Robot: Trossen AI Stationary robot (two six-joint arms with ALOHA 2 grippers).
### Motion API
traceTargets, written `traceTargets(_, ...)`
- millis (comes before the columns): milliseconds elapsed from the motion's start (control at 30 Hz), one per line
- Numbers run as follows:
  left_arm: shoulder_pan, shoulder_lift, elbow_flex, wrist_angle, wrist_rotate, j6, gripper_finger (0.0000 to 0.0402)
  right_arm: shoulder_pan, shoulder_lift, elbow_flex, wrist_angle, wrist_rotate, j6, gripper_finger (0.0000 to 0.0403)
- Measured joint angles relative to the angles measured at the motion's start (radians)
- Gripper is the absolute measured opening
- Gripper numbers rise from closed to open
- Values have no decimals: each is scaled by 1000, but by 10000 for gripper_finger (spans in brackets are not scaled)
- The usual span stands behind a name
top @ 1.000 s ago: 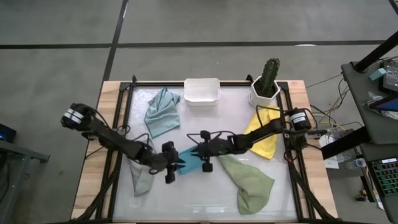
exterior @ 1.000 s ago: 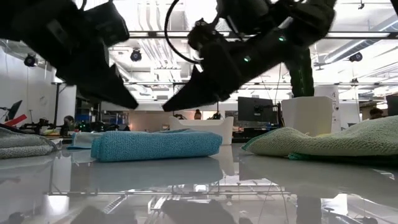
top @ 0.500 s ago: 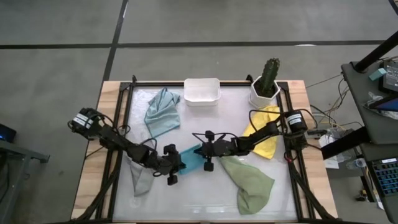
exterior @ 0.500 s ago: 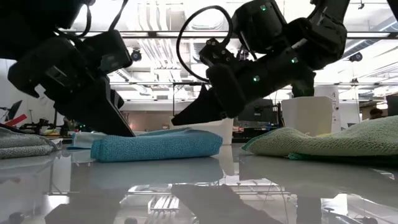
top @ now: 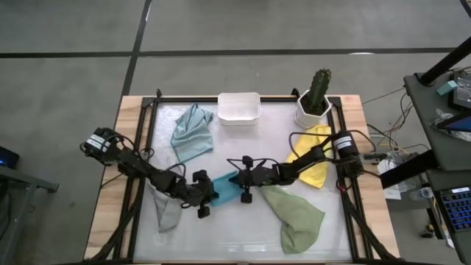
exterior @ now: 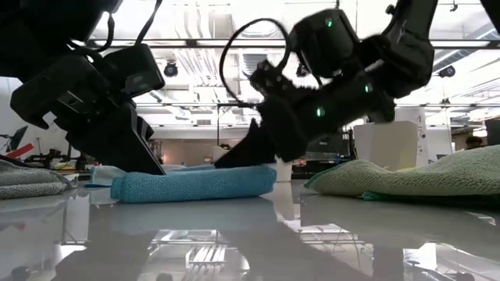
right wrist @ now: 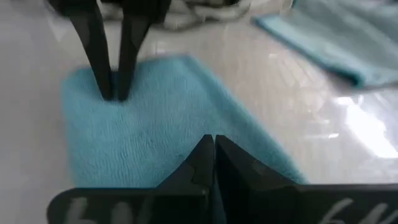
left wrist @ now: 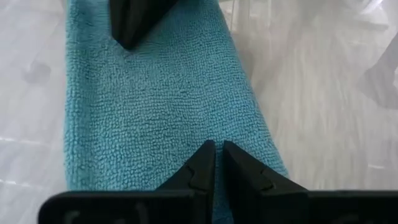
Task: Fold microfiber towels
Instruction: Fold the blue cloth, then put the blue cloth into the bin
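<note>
A bright blue microfiber towel [top: 224, 188], folded into a narrow strip, lies flat on the table's middle. My left gripper [top: 212, 193] is shut, its tips down on the strip's left end [left wrist: 186, 124]. My right gripper [top: 232, 179] is also shut, its tips on the strip's right end [right wrist: 186, 124]. Four other towels lie loose on the table: pale blue-grey [top: 193, 132], grey [top: 168, 211], sage green [top: 296, 215] and yellow [top: 313, 163]. My left gripper presses its shut fingertips [left wrist: 202, 155] onto the top face of the blue towel near its left end [exterior: 133, 186], slanting down from the table's left. Whether they catch any cloth between them, I cannot tell. The towel lies flat on the table. My right gripper presses its shut fingertips [right wrist: 202, 149] onto the top face of the blue towel near its right end [exterior: 250, 178], slanting down from the table's right. The towel stays flat on the table under them.
A white tub [top: 239, 108] and a potted cactus [top: 315, 99] stand at the far edge. A black frame [top: 147, 147] runs round the work surface. The green towel [exterior: 406, 178] lies close to the blue one on its right, the grey towel [exterior: 27, 179] on its left.
Both grippers have come down from above the blue towel onto its top. The towel's top has been pressed flatter under them, and the towel has stayed in place.
</note>
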Motion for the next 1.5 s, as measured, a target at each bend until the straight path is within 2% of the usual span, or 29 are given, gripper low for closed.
traceTargets(200,0,0,-1,-3,12,-3,17,-5,58,31,6,0,20,9)
traceTargets(567,0,0,-5,-2,25,-4,17,-5,33,32,-31,-3,10,9)
traceTargets(800,2,-17,7,-7,29,-26,19,-4,-67,27,-128,-3,-32,9)
traceTargets(1167,11,-164,24,-128,53,7,21,-4,-256,22,-243,16,-154,9)
traceTargets(1500,70,-219,24,-123,0,24,21,-5,-258,8,-273,16,-162,9)
